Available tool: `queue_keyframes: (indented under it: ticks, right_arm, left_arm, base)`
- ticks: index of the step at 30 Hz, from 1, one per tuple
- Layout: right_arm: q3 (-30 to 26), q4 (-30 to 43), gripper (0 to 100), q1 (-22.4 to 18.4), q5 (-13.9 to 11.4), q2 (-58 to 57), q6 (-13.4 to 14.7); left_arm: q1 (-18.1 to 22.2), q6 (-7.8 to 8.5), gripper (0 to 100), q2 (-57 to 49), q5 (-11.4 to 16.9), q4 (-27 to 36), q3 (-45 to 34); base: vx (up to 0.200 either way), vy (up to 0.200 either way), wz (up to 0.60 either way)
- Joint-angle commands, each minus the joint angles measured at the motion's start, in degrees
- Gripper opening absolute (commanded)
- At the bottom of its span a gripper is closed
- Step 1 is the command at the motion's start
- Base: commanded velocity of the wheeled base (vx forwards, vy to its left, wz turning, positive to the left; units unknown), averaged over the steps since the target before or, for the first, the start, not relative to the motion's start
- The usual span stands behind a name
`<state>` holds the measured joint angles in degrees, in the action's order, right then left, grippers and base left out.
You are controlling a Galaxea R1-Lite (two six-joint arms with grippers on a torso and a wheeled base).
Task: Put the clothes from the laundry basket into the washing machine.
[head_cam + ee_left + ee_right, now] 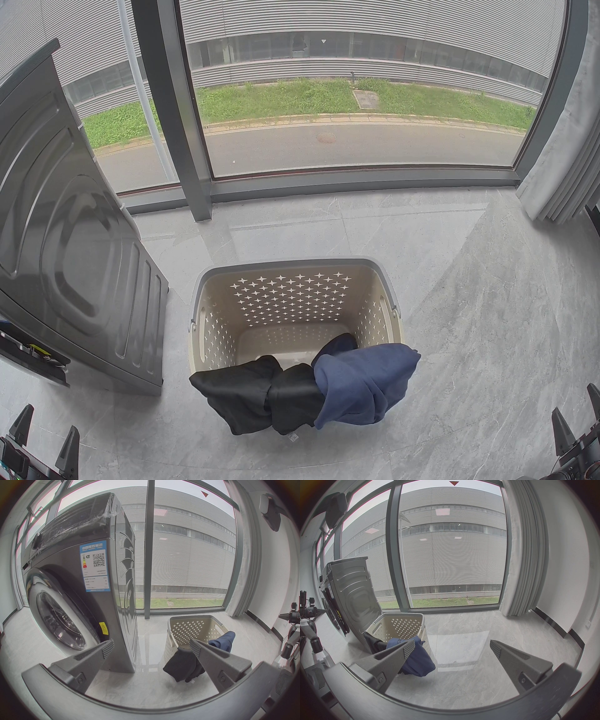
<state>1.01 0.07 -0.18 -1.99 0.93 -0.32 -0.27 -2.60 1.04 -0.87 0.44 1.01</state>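
In the head view, the beige laundry basket (290, 294) stands on the grey stone floor (487, 300). Two clothes hang over its near rim: a black garment (247, 390) and a dark blue garment (365, 381). They overlap in the middle, and much of each hangs outside the basket. The washing machine (69, 250) stands just beside the basket on its left, with its ribbed side panel turned towards it. The left gripper (50, 420) sits low on the near-left of the basket and the right gripper (574, 400) low on the near-right. Both are well apart from the basket, with jaws spread and nothing in them.

The left wrist view shows that gripper's fingers parted and empty. The round porthole door (59, 623) faces away from the basket and appears to be open, though that is hard to confirm.

The right wrist view shows the right gripper's fingers wide apart and empty too, with the blue garment hanging down the basket's outer wall nearly to the floor.

No garment has been picked up yet. Because the two garments overlap, pinching one is likely to drag the other off the rim onto the floor. The basket looks light and holds little inside, so an upward tug at its near edge could tip or slide it. If the door is shut, a loaded arm would reach the drum with no way in. On the way round the machine's corner, a trailing garment could snag.
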Motion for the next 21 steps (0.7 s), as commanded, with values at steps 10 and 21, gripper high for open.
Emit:
queue_keyframes:
  ticks: [10,21]
  right_arm:
    - [-0.92,0.01,100,0.01,-0.03,-0.14,-0.03]
    - [-0.92,0.01,100,0.01,-0.03,-0.14,-0.03]
  left_arm:
    - [0.0,-0.04,100,-0.86,-0.01,0.0,-0.84]
    - [0.0,-0.04,100,-0.86,-0.01,0.0,-0.84]
  base:
    - [-0.12,0.0,0.0]
    - [0.0,0.109,0.0]
